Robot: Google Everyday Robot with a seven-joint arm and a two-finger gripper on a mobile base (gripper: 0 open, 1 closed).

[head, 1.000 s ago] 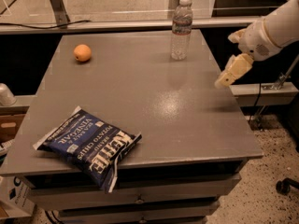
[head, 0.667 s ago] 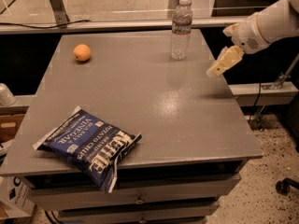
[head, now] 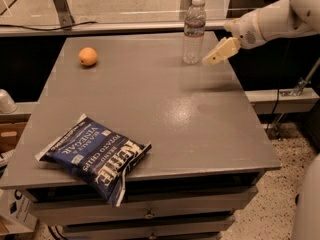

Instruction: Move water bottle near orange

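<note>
The water bottle (head: 193, 31), clear and ribbed with a white cap, stands upright near the far edge of the grey table (head: 200, 114), right of centre. The orange (head: 88, 56) lies at the far left of the table, well apart from the bottle. My gripper (head: 217, 54), cream-coloured on a white arm coming in from the upper right, hovers just right of the bottle's lower half, close to it and holding nothing.
A blue Kettle chip bag (head: 95, 154) lies at the table's front left, overhanging the front edge. Drawers run below the tabletop. A glass partition with a metal post (head: 60, 4) stands behind the table. A cardboard box (head: 10, 134) sits on the left.
My gripper has moved left, from beyond the table's right edge to right beside the water bottle. The bottle, orange and bag have not moved.
</note>
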